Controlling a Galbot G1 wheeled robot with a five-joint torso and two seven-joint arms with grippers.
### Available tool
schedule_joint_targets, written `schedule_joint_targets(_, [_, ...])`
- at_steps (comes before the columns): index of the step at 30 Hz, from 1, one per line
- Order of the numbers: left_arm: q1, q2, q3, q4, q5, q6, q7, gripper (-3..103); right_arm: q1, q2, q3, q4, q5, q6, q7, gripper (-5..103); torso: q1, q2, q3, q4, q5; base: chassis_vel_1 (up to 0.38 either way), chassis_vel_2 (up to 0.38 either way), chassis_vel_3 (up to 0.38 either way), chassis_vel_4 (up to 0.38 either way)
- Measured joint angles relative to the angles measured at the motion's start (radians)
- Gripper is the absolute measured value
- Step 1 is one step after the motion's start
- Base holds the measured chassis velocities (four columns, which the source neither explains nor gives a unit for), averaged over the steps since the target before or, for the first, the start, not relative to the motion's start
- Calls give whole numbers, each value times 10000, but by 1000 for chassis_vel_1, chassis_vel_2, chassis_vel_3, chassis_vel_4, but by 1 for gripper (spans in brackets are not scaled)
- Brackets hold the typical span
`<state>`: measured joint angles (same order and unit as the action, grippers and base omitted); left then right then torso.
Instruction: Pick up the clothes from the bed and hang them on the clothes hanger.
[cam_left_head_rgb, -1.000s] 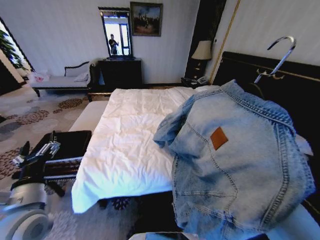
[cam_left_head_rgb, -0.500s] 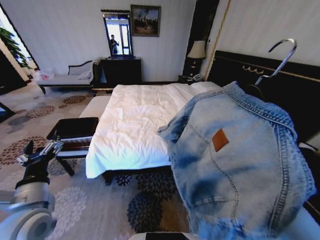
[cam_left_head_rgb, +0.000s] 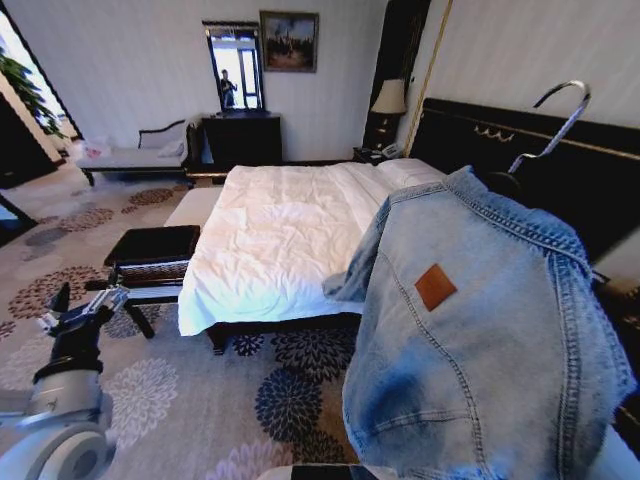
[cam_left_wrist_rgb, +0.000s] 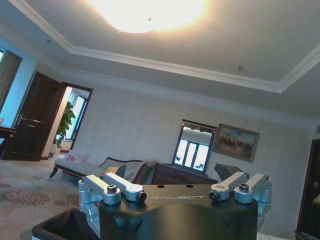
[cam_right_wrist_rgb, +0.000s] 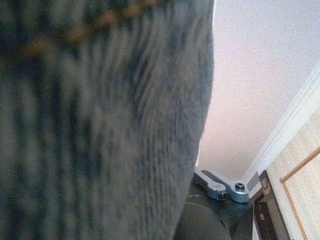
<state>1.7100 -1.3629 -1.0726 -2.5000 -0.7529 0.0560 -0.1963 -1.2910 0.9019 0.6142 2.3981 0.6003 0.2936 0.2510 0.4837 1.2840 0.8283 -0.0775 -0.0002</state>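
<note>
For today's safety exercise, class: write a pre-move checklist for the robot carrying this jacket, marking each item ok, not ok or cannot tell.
1. Denim jacket off the bed: ok.
2. Jacket draped on the coat hanger, hook showing above the collar: ok.
3. Right gripper's hold on the hanger: cannot tell, denim covers it.
4. Left gripper free, low at the robot's left: ok.
5. Carpet between robot and bed free of obstacles: ok.
</note>
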Motion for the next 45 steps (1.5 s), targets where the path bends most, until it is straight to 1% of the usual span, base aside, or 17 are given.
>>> schedule_joint_targets(3, [72, -35, -13, 0, -5, -24, 35, 100, -128, 64, 80, 114, -28, 23, -30, 15, -9, 1, -3, 0, -3, 0, 0, 0, 0])
schedule_joint_targets(12, [229, -156, -22, 0, 7, -62, 129, 100, -503, 326, 217, 377, -196, 163, -163, 15, -28, 12, -9, -7, 4, -14, -38, -23, -7])
schedule_joint_targets(20, [279, -193, -27, 0, 29, -95, 161, 100, -545, 368, 186, 392, -225, 206, -215, 15, -18, 8, -6, -3, -1, -60, -40, -52, -65])
schedule_joint_targets(25, [285, -285, 140, 0, 173, -98, 148, 100, -414, 224, 168, 493, -185, 204, -217, 15, -20, 9, -7, -5, 2, -79, -87, -90, -87])
schedule_joint_targets(30, [432, -393, 252, 0, 437, -98, 140, 100, 79, 206, 10, 406, 87, 192, -217, 15, -21, 9, -7, -6, 3, -106, -130, -108, -109])
schedule_joint_targets(36, [558, -848, 557, 0, 708, -206, 212, 100, 413, 38, -150, 76, 333, 166, -208, 15, -19, 8, -6, -3, 2, -127, -119, -131, -144])
schedule_joint_targets(40, [550, -959, 719, 0, 806, -219, 238, 100, 387, 57, -159, 39, 396, 166, -207, 15, -20, 8, -6, -4, 1, -125, -119, -123, -135])
schedule_joint_targets(45, [454, -934, 742, 0, 820, -220, 239, 100, 312, 206, -268, -36, 337, 165, -205, 15, -21, 9, -7, -6, 2, -124, -140, -127, -106])
